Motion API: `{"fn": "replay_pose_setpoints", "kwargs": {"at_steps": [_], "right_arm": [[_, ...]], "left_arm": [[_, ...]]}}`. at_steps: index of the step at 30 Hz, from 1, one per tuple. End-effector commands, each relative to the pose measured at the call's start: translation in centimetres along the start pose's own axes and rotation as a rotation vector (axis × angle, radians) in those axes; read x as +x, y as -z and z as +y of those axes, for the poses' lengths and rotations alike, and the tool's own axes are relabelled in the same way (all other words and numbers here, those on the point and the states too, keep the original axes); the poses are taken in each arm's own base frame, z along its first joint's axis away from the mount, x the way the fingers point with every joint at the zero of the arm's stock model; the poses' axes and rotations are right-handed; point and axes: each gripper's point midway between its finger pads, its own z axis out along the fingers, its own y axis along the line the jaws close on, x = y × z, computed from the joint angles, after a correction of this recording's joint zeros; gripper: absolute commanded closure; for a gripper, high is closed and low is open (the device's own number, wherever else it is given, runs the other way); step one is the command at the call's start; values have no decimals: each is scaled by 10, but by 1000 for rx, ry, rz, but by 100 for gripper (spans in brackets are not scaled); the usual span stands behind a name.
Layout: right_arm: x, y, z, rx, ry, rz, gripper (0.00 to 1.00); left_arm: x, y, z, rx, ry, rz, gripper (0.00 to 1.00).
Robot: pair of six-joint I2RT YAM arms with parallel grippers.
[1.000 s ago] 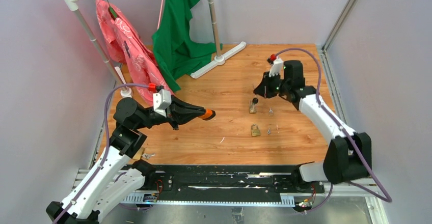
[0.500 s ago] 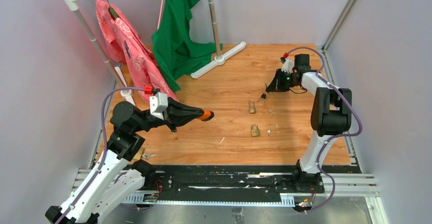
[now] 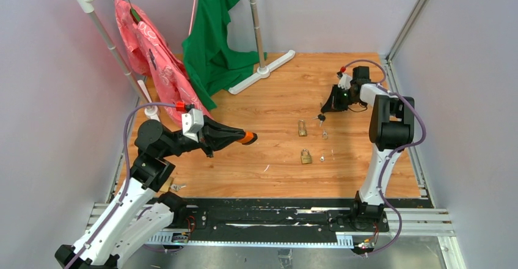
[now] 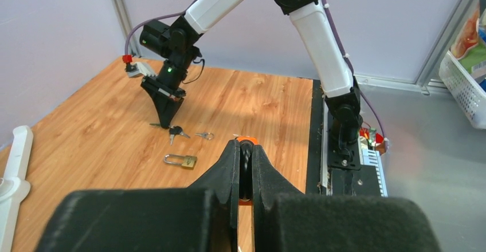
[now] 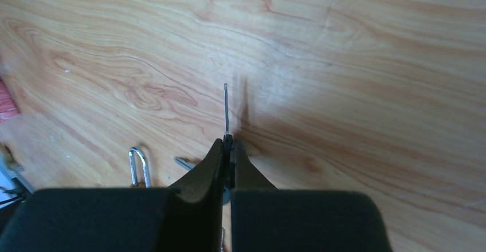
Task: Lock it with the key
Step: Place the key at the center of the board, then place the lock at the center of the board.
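A brass padlock (image 3: pixel 302 128) lies on the wooden table with its shackle raised, and a second padlock (image 3: pixel 306 156) lies nearer the arms. My right gripper (image 3: pixel 322 111) is shut on a black-headed key (image 3: pixel 320 118) just right of the first padlock and apart from it. In the right wrist view the key's thin blade (image 5: pixel 227 109) sticks out past the right gripper (image 5: pixel 229 143), with the shackle (image 5: pixel 137 166) at lower left. My left gripper (image 3: pixel 246 137) hovers left of the padlocks. In its wrist view the left gripper (image 4: pixel 245 143) is shut on a small orange-and-black thing (image 4: pixel 246 140).
Two loose small keys (image 3: pixel 324 134) (image 3: pixel 322 157) lie right of the padlocks. A clothes rack stands at the back left with pink (image 3: pixel 153 61) and green (image 3: pixel 211 36) garments, its white foot (image 3: pixel 262 70) on the table. A black rail (image 3: pixel 262 214) runs along the near edge.
The right gripper has carried the key away from over the padlock toward the far right, its arm folding upright. The left arm has hardly moved.
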Motion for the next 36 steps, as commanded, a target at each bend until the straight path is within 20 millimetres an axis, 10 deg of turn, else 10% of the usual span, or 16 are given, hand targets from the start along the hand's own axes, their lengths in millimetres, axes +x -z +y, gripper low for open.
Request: {"fn": "replay_pose_setpoints", "kwargs": {"at_steps": [1, 7, 15, 20, 23, 25, 30, 36], "right_arm": [[-6, -1, -17, 35, 0, 15, 100], [-12, -2, -24, 66, 11, 14, 95], [-27, 11, -19, 90, 13, 40, 39], [-65, 54, 1, 213, 102, -49, 31], [-85, 88, 61, 220, 341, -194, 30], [-78, 104, 145, 7, 560, -319, 30], [59, 169, 342, -785, 1164, -387, 24], [141, 206, 418, -985, 1367, -383, 15]], "left_arm": [[-10, -1, 1, -3, -21, -27, 100], [-8, -2, 2, -4, -14, -23, 100], [-8, -2, 1, -1, -8, -21, 100], [-8, -2, 3, -18, 9, -23, 100], [-4, -2, 5, -29, 32, -19, 100], [-1, -2, 5, -25, 31, -12, 100], [0, -4, 5, -11, 12, -7, 100], [1, -4, 3, -6, 16, -5, 100]]}}
